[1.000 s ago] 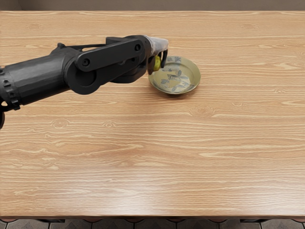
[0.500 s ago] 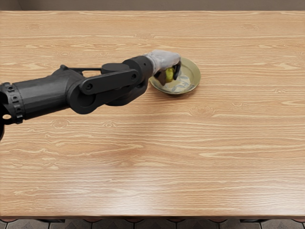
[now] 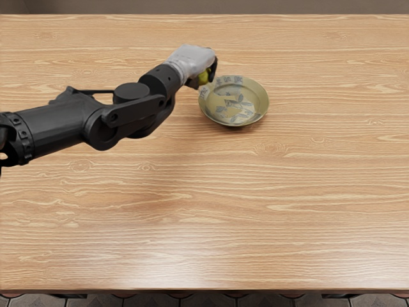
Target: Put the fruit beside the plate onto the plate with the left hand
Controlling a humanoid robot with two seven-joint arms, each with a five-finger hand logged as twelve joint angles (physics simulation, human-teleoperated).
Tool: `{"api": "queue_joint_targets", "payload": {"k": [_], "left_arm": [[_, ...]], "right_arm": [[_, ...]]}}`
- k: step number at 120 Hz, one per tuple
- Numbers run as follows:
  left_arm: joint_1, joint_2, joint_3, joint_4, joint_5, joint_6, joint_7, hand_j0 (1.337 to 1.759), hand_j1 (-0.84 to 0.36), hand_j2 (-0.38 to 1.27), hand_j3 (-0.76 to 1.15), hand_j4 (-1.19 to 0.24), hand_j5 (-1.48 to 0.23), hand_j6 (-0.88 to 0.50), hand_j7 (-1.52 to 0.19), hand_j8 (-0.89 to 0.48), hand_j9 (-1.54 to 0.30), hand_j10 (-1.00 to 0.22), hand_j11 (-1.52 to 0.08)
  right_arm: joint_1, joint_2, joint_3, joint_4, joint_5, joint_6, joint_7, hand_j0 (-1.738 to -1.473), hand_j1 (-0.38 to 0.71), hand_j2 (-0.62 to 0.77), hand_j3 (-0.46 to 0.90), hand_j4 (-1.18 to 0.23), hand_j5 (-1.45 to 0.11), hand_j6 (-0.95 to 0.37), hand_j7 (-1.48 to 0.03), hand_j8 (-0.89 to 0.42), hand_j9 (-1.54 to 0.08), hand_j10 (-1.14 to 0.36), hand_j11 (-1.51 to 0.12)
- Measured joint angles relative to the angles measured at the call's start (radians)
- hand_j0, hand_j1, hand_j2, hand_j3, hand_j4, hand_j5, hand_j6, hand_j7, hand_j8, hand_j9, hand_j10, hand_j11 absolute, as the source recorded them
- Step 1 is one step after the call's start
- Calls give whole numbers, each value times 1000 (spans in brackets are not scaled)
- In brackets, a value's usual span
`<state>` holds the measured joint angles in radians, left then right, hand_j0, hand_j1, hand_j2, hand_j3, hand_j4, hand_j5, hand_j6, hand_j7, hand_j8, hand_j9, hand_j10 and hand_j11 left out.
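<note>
Nestling under curled left hand [image 3: 192, 61]: fruit [image 3: 203, 77]

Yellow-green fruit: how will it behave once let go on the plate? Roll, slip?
Probably rolls: the yellow-green fruit looks small and round. Its smooth-looking skin may be slippery, though the left hand curls around it, mostly hiding it. The plate is shallow and dished, so it would likely settle toward the centre rather than escape.
</note>
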<state>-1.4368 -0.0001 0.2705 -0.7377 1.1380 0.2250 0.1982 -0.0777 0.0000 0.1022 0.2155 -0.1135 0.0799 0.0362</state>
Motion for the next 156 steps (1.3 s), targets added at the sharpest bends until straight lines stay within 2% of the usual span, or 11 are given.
{"api": "queue_joint_targets", "payload": {"k": [16, 43, 65, 69, 84, 101, 124, 156], "left_arm": [[5, 0, 27, -3, 2, 8, -26, 1652, -456, 360, 0, -704, -1132, -215, -1047, -266, -1007, -768, -1004], [10, 0, 48, -84, 1, 7, -64, 1652, -453, 354, 0, -694, -1135, -211, -1051, -269, -1009, -758, -1010], [-1, 0, 50, -97, 3, 7, -73, 1653, -451, 358, 0, -685, -1116, -223, -1030, -274, -988, -750, -987], [-3, 0, 48, -97, 0, 10, -73, 1654, -404, 315, 0, -638, -1025, -238, -948, -283, -910, -697, -908], [-1, 0, 31, -99, -11, 59, -75, 1656, -67, 174, 0, -355, -564, -139, -522, -164, -502, -388, -500], [-2, 0, 26, -105, -15, 77, -75, 1657, 142, 88, 0, -178, -282, -71, -261, -83, -251, -194, -250], [-2, 0, 23, -107, -20, 82, -75, 1658, 269, 35, 0, -71, -110, -29, -102, -34, -98, -77, -98], [1, 0, 23, -108, -33, 81, -76, 1658, 328, 11, 0, -20, -30, -9, -28, -10, -27, -21, -27]], "right_arm": [[0, 0, 0, 1, 0, 1, -1, -1658, -310, -7, 0, -33, -43, -33, -43, -33, -43, -33, -43], [0, 0, 0, 1, 0, 1, -1, -1658, -310, -7, 0, -33, -43, -33, -43, -33, -43, -33, -43], [-1, 0, 0, 2, 0, 1, -1, -1658, -310, -7, 0, -33, -43, -33, -43, -33, -43, -33, -43], [-1, 0, 0, 2, 0, 1, -1, -1658, -310, -7, 0, -33, -43, -33, -43, -33, -43, -33, -43], [-1, 0, 0, 2, 0, 0, 0, -1658, -310, -7, 0, -33, -43, -33, -43, -33, -43, -33, -43], [-1, 0, 0, 2, 0, 1, 1, -1658, -310, -7, 0, -33, -43, -33, -43, -33, -43, -33, -43], [-1, 0, 1, 3, 0, 1, 1, -1658, -310, -7, 0, -33, -43, -33, -43, -33, -43, -33, -43], [-2, 0, 0, 4, 0, 1, 1, -1658, -310, -7, 0, -33, -43, -33, -43, -33, -43, -33, -43]]}}
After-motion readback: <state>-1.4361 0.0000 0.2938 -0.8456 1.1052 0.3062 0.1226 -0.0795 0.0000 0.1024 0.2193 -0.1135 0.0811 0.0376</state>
